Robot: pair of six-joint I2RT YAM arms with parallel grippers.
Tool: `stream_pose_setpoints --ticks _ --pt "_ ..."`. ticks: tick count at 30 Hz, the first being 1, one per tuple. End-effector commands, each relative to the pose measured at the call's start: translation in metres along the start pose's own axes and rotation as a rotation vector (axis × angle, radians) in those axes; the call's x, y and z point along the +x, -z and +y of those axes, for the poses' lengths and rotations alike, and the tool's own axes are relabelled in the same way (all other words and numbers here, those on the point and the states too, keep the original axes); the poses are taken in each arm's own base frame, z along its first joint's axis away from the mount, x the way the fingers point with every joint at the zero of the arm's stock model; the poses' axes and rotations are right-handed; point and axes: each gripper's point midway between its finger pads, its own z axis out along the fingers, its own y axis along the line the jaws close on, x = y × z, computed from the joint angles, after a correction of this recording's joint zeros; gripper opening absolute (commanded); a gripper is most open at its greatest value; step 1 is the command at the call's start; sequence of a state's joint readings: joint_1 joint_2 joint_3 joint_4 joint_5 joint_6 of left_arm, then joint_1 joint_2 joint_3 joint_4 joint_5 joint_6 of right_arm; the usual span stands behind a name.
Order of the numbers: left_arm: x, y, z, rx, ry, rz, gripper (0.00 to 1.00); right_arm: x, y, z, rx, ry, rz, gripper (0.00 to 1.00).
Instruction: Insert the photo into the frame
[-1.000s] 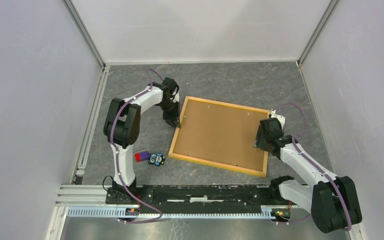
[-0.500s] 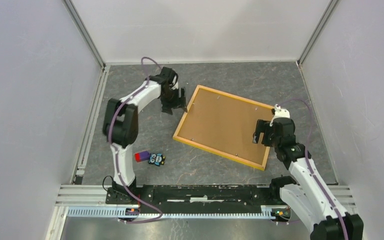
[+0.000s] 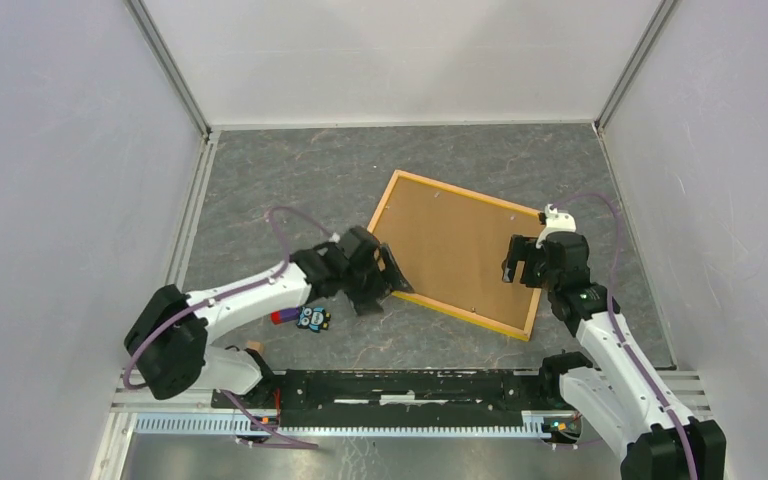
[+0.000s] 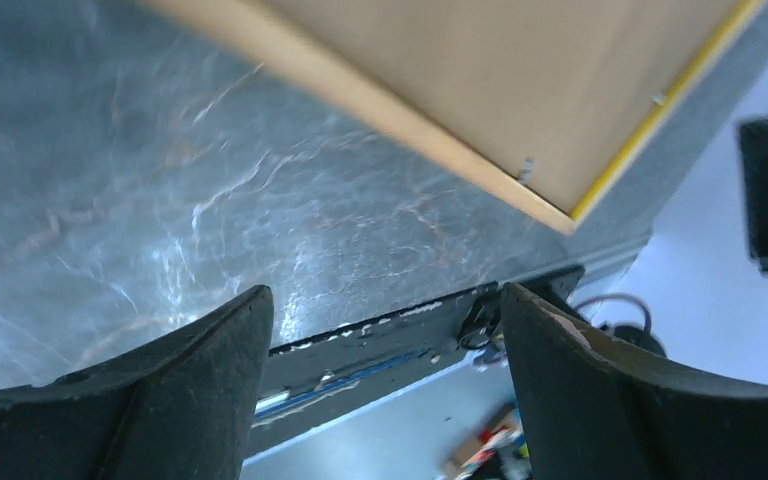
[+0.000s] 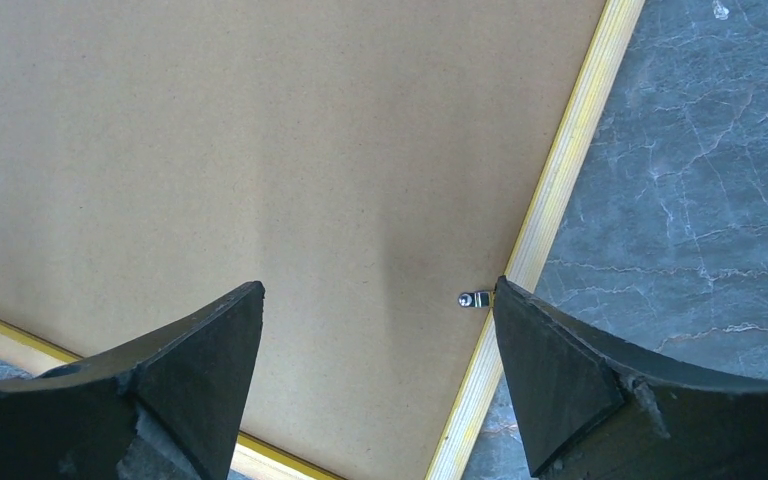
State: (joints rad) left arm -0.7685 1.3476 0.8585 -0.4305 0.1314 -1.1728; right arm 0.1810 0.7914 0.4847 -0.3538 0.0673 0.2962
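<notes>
One large rectangular frame (image 3: 470, 193) with a thin yellow-orange wooden border lies right of centre on the grey marbled table (image 3: 290, 180). Its brown hardboard backing panel (image 3: 460, 250) faces up, with a small metal clip (image 5: 475, 298) at the right border. Left gripper (image 4: 382, 295): fingers spread, empty, over bare table by the frame's near-left corner. Right gripper (image 5: 378, 285): fingers spread, empty, above the panel beside the clip. Plain white walls (image 3: 400, 60) enclose the table. A small blue toy (image 3: 312, 318) and a purple-red block (image 3: 282, 314) lie beside the left arm.

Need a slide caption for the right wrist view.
Open right gripper over the brown backing panel in the frame, metal clip at the yellow edge.
</notes>
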Motion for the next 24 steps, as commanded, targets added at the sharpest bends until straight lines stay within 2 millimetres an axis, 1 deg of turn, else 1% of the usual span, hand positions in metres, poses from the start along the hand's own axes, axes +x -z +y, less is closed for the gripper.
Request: stream_pose_setpoints --ticks 1,4,7,9,10,11,12,15,16,18,20,22,24 --pt "0.015 -0.025 -0.024 0.021 0.417 -0.075 0.9 -0.012 0.001 0.0 0.006 0.012 -0.03 0.89" --pt "0.029 -0.048 -0.031 -0.026 0.469 -0.037 0.9 -0.009 0.004 -0.003 0.013 0.014 -0.029 0.89" --pt "0.041 -0.073 -0.044 0.001 0.564 -0.011 0.9 -0.007 0.008 -0.007 0.034 0.009 -0.036 0.89" --pt "0.047 -0.088 -0.051 -0.012 0.601 0.004 0.89 -0.005 0.01 -0.011 0.05 0.004 -0.043 0.89" --pt "0.055 -0.095 -0.052 -0.031 0.616 0.039 0.88 -0.004 0.01 -0.011 0.053 0.0 -0.046 0.89" --pt "0.058 -0.101 -0.052 -0.046 0.64 0.045 0.85 -0.005 0.011 -0.011 0.052 -0.002 -0.049 0.89" --pt "0.06 -0.108 -0.048 -0.066 0.658 0.035 0.8 -0.004 0.012 -0.011 0.048 -0.005 -0.049 0.89" --pt "0.06 -0.121 -0.046 -0.087 0.679 0.017 0.75 -0.005 0.012 -0.009 0.037 -0.005 -0.051 0.89" --pt "0.06 -0.125 -0.042 -0.103 0.688 0.014 0.72 -0.005 0.012 -0.008 0.037 -0.003 -0.049 0.89" --pt "0.062 -0.128 -0.035 -0.125 0.696 0.01 0.56 -0.005 0.012 -0.009 0.04 0.0 -0.041 0.89" --pt "0.065 -0.126 -0.024 -0.167 0.691 0.005 0.4 -0.004 0.012 -0.01 0.044 0.001 -0.034 0.89" --pt "0.059 -0.124 -0.012 -0.198 0.686 -0.045 0.31 -0.004 0.011 -0.01 0.046 -0.003 -0.035 0.88" --pt "0.055 -0.121 -0.005 -0.232 0.656 -0.06 0.18 -0.004 0.011 -0.01 0.045 -0.012 -0.038 0.89"
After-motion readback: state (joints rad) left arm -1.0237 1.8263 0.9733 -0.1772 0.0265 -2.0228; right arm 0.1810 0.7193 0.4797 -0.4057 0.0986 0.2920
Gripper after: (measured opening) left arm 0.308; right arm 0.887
